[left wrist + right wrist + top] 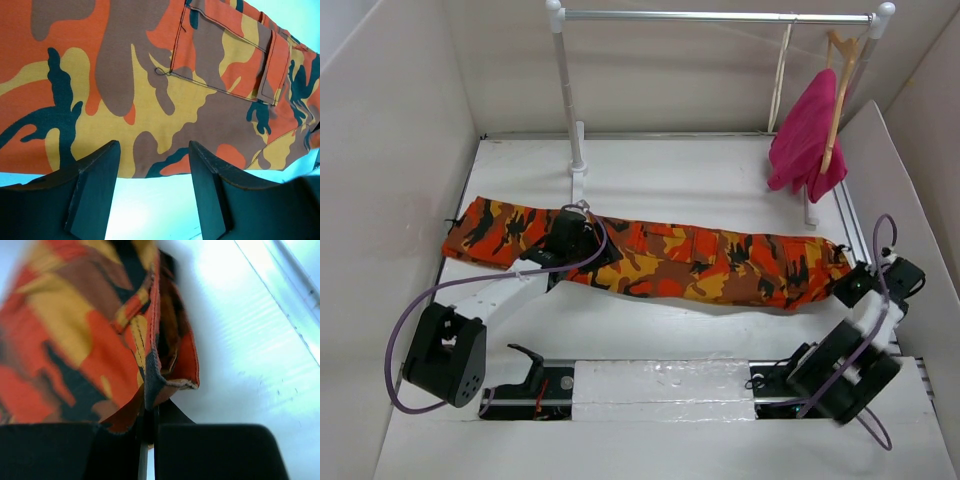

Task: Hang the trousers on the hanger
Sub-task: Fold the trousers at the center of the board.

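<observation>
The camouflage trousers (660, 258) lie flat across the table from left to right. My left gripper (582, 243) is open over their left part. In the left wrist view its jaws (154, 150) stand apart at the cloth's near edge (165, 100), holding nothing. My right gripper (848, 283) is shut on the right end of the trousers. In the right wrist view the hem (155, 375) is pinched between the closed jaws (148, 412). The thin cream hanger (780, 70) hangs from the rail at the back right.
A metal clothes rail (720, 16) stands at the back on two posts. A magenta garment (805, 135) hangs on a tan wooden hanger (840, 80) at its right end. White walls enclose the table on three sides.
</observation>
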`<state>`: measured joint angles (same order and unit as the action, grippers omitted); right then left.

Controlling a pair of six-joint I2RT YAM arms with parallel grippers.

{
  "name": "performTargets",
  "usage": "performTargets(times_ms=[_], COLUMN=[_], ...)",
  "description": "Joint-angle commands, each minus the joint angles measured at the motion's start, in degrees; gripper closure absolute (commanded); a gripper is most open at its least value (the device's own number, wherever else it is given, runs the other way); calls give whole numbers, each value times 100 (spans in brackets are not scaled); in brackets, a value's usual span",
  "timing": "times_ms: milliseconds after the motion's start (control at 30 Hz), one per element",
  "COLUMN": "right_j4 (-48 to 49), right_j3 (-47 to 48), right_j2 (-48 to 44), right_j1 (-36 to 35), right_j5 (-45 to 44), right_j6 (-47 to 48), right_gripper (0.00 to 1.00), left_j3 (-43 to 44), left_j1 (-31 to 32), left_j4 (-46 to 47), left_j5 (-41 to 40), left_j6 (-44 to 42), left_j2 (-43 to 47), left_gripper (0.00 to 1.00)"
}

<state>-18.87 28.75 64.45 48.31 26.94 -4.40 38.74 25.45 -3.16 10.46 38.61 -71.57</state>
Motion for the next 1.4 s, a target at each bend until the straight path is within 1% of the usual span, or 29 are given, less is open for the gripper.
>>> performTargets(times_ms=[0, 33, 67, 133, 167, 233, 267, 300, 367, 400, 433, 533, 567, 600, 700, 833, 867, 967, 1000, 1033, 1067, 1100, 1133, 1200, 1233, 1267, 1300, 1333, 1367], right_j4=[-1410, -1957, -2258, -2638, -2674, -2578, -2534, -2551, -2744, -3058, -3244, -3360, -3360, -3351, -3325, -3403, -3447, -3579, -3623, -3510, -3509, -3283, -3176, -2948, -2886, -2824, -2615, -2543, -2473], right_j3=[182, 557, 640, 771, 894, 1131, 1515, 1798, 2421, 3086, 3467, 4670, 4674, 4849, 5517, 6422, 6824, 7502, 7635, 7689, 7689, 7524, 7435, 7181, 7127, 7092, 7083, 7109, 7144], right_j2=[-2337, -2410, -2402, -2786, -2927, -3313, -3446, -3534, -3308, -3142, -2966, -2561, -2560, -2412, -1982, -1392, -1295, -908, -803, -628, -626, -609, -609, -539, -486, -346, -241, -135, -21], right_j1=[-269, -348, -784, -1243, -1663, -2131, -2377, -2858, -3300, -3502, -3852, -4276, -4278, -4278, -4278, -4278, -4278, -4278, -4347, -4539, -4541, -4898, -5137, -5646, -6145, -6385, -6648, -6903, -7410], right_j5=[102, 58, 40, 48, 257, 426, 331, 138, -250, -311, -556, -724, -725, -673, -558, -584, -645, -699, -664, -420, -418, -400, -530, -742, -978, -1058, -1120, -1347, -1497], right_j6=[221, 551, 589, 493, 458, -75, -270, -437, -562, -475, -361, -429, -430, -412, -307, -18, 44, 238, 273, 291, 291, 256, 204, 168, 133, 115, 98, 63, 54], right_gripper=[100, 100, 100, 100, 100, 100, 100, 100, 100, 100, 100, 100, 100, 100, 100, 100, 100, 100, 100, 100, 100, 100, 100, 100, 100, 100, 100, 100, 100], left_j3=[-16, -16, -7, 46, 54, 46, 37, 46, 63, 89, 98, 90, 90, 107, 107, 177, 265, 923, 1395, 1947, 1953, 2492, 2672, 2561, 2359, 2096, 1598, 1393, 1234], left_j1=[91, 91, 91, 240, 302, 442, 513, 592, 934, 1074, 1215, 1952, 1955, 2242, 2709, 3184, 3307, 3913, 4045, 4377, 4381, 4441, 4442, 4364, 4259, 3936, 3715, 3469, 3223], left_j4=[96, 96, 96, 96, 105, 149, 175, 245, 272, 272, 272, 553, 553, 553, 562, 834, 843, 852, 878, 748, 747, 407, 325, 62, 96, 183, 271, 220, 132], left_j5=[-88, -105, -105, -140, -149, -158, -141, -141, -176, -211, -315, -579, -580, -632, -879, -773, -765, -738, -677, -581, -580, -641, -842, -984, -1306, -1336, -1301, -1309, -1327], left_j6=[-55, -55, -90, -125, -126, -126, -117, -65, -12, 23, 128, 417, 419, 471, 717, 1051, 1148, 1280, 1315, 1307, 1307, 1281, 1237, 1219, 1289, 1315, 1316, 1307, 1211], left_j2=[29, 29, -6, -76, -181, -295, -418, -489, -664, -717, -770, -981, -1043, -1095, -1280, -1473, -1674, -2279, -2491, -2885, -3089, -3230, -3327, -3180, -2996, -2481, -2197, -1890, -1252], left_gripper=[48, 49, 50, 54, 54, 64, 69, 82, 92, 98, 99, 100, 100, 100, 100, 100, 100, 100, 100, 100, 100, 100, 100, 100, 100, 100, 97, 95, 92])
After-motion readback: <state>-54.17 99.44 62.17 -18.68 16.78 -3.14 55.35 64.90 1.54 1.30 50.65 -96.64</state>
